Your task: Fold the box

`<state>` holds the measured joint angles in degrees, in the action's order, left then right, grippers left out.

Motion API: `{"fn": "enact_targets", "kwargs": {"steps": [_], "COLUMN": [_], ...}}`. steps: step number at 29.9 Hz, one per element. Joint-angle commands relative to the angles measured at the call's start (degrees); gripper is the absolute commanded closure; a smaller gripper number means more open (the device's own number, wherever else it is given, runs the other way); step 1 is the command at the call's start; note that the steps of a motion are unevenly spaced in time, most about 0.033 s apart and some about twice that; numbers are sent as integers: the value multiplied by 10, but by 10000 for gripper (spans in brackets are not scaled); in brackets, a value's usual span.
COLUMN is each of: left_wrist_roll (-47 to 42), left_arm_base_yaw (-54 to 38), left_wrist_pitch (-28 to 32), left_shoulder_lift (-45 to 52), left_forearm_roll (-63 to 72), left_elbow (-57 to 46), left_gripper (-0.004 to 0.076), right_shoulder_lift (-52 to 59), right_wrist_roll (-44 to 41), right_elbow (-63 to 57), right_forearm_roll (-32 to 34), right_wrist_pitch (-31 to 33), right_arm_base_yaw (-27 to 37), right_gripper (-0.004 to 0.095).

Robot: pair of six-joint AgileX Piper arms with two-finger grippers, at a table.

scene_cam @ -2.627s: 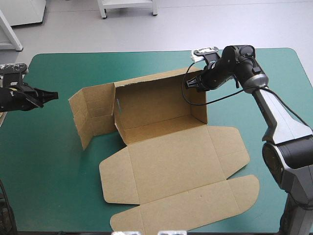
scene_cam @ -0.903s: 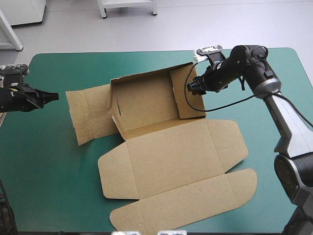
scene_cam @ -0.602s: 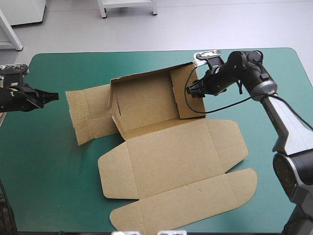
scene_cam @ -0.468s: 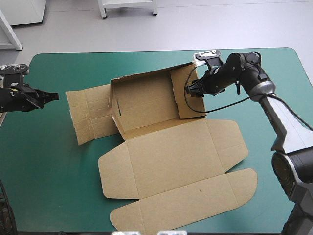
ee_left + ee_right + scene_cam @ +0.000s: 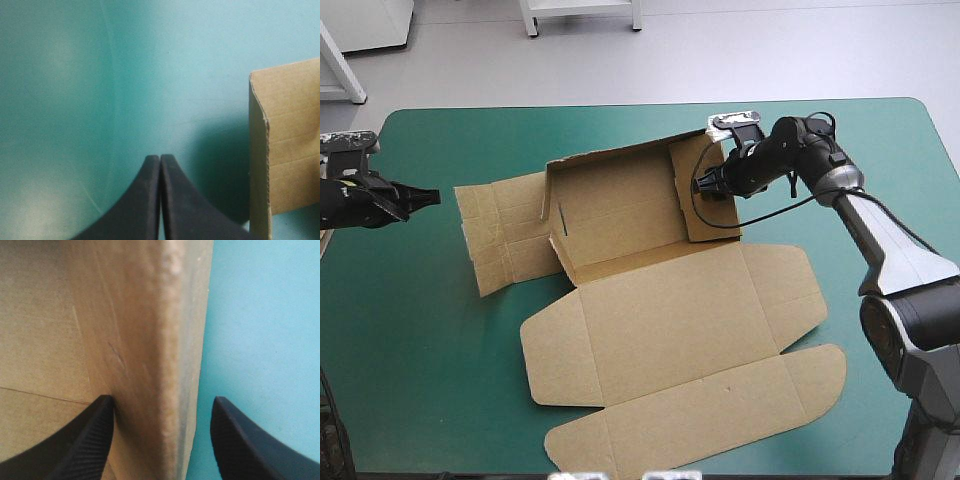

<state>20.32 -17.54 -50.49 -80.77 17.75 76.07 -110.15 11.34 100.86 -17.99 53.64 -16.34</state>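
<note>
The brown box [image 5: 660, 320] lies in the middle of the table with its lid and front flap spread flat toward the near edge. Its back wall [image 5: 610, 195] and right wall [image 5: 698, 220] stand raised. The left flap [image 5: 500, 235] lies nearly flat. My right gripper [image 5: 704, 187] is open astride the right wall's top edge. In the right wrist view that wall [image 5: 125, 330] runs between the right gripper's [image 5: 162, 407] fingers, one finger against its inner face. My left gripper [image 5: 432, 196] is shut near the table's left edge, off the box. The left wrist view shows the left gripper [image 5: 160, 159] beside the flap's corner [image 5: 290, 150].
Bare teal-green cover [image 5: 420, 330] shows between the left gripper and the left flap and to the right of the lid. The table's far edge [image 5: 620, 104] runs close behind the back wall.
Earlier the left flap stood upright and the right wall stood farther right; the flap has dropped and the wall has swung inward. Just before now the right gripper slid slightly left along that wall.
</note>
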Motion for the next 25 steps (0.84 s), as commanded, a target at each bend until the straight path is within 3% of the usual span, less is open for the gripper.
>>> {"fn": "enact_targets", "kwargs": {"steps": [1, 3, 6, 7, 12, 19, 25], "left_wrist_roll": [1, 1, 1, 1, 1, 1, 1], "left_arm_base_yaw": [-2, -2, -2, -2, -2, -2, -2], "left_wrist_pitch": [26, 26, 26, 26, 24, 22, 22], "left_shoulder_lift": [18, 18, 18, 18, 18, 18, 18], "left_forearm_roll": [14, 14, 16, 16, 21, 21, 22], "left_elbow": [15, 15, 15, 15, 15, 15, 15], "left_gripper": [733, 733, 733, 733, 733, 733, 733], "right_shoulder_lift": [22, 17, 14, 14, 23, 48, 33], "right_wrist_roll": [7, 7, 7, 6, -53, -64, -64], "right_elbow": [15, 15, 15, 15, 21, 81, 118], "right_forearm_roll": [-6, -6, -3, 3, 77, 68, 64], "right_wrist_pitch": [-29, -29, -8, 2, 69, 176, 171], "right_arm_base_yaw": [2, 2, 2, 2, 2, 2, 3], "right_gripper": [407, 522, 881, 921, 906, 907, 908]}}
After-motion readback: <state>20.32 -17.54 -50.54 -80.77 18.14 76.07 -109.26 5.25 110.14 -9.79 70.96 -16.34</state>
